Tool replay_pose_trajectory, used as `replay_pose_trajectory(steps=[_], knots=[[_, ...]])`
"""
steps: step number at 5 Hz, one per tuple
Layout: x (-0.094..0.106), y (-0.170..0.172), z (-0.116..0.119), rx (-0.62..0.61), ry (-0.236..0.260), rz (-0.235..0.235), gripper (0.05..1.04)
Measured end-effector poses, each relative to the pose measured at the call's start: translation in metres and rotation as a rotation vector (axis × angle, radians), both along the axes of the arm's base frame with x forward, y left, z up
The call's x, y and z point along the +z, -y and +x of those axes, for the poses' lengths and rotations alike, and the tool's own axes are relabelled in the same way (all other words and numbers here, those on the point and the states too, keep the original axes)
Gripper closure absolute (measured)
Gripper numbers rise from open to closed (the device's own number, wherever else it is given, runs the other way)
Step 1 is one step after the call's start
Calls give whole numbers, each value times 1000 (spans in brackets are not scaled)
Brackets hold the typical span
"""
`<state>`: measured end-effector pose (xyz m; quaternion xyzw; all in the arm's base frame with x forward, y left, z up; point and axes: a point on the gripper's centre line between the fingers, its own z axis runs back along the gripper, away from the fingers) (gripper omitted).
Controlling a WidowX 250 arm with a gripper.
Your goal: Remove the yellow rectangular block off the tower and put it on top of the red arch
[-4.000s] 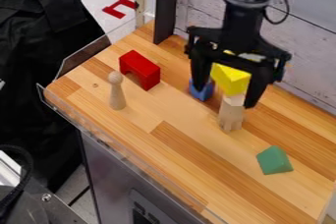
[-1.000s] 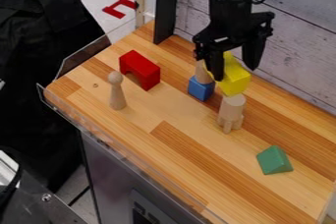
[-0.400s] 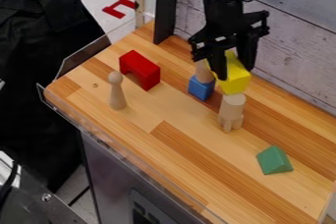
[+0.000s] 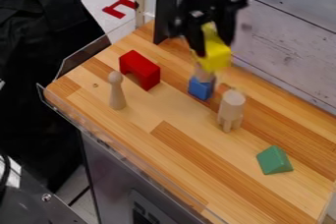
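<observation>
Gripper (image 4: 212, 48) and arm are hanging over the wall-side edge of the wooden bench (image 4: 181, 115), and from where I'm standing the fingers are clamping on the yellow block (image 4: 216, 58), one on either side. That block is hanging in the air, apart from the tower and tilting a little. Against the view it is overlapping the wooden cylinder (image 4: 204, 74) that is standing on the blue block (image 4: 201, 88); whether it is touching that cylinder I can't tell.

The blue block is sitting toward the wall-side edge. Farther along that edge, toward the bench's lower-right end, the tower is standing as two pieces: a pale cylinder (image 4: 232, 102) is resting upright on a legged wooden base (image 4: 228, 121). Beyond it, nearer the lower-right end, a green wedge (image 4: 274, 160) is lying well apart from everything else.

Over by the upper-left end, the red arch (image 4: 140, 69) is standing on its legs, its opening facing the clear-railed edge opposite the wall. Nothing is resting on its top. Between it and the bench's left corner, a round-headed wooden peg (image 4: 116, 90) is standing upright, near the arch but not touching it.

A black post (image 4: 165, 4) is rising at the top corner, whitewashed boards (image 4: 292, 41) are running behind the wall-side edge, and black cloth (image 4: 36, 66) is hanging past the left corner.
</observation>
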<state>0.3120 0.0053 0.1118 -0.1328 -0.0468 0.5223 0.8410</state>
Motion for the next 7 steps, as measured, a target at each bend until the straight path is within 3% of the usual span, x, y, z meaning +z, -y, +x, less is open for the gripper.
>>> replay_pose_trajectory(steps=[2, 3, 5, 7], knots=[[7, -59, -15, 173, -23, 19, 560], [-9, -80, -25, 282, -38, 25, 560], [-40, -88, -21, 304, -66, -31, 560], [-54, -83, -12, 280, -67, -78, 560]])
